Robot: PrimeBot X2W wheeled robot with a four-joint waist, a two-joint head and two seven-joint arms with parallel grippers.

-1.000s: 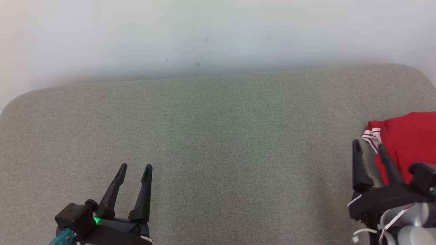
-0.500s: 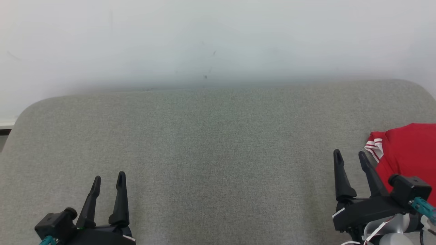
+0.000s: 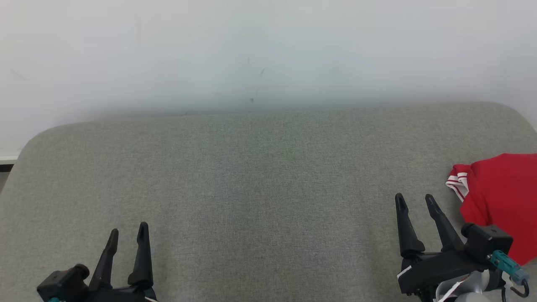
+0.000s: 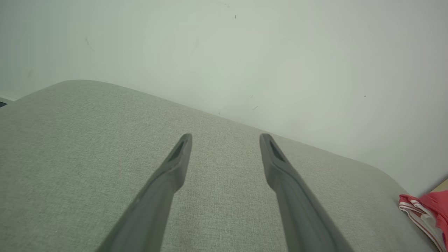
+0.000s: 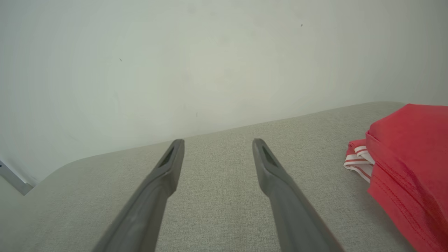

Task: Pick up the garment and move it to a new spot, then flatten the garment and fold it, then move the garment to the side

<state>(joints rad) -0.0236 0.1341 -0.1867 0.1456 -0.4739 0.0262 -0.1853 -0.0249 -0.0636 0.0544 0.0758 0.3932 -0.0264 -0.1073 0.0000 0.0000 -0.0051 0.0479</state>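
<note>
Lying at the right side of the grey fabric surface (image 3: 251,176): red garment (image 3: 499,197), white-striped trim. My right gripper (image 3: 415,200) is just left of it, apart, jaws wide, empty. My left gripper (image 3: 128,230) is near-left, also wide, empty.

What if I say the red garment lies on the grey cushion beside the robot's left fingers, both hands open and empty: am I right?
No. The red garment lies on the grey cushion beside the right fingers, not the left fingers, as the head view shows. Both are open and empty.
</note>
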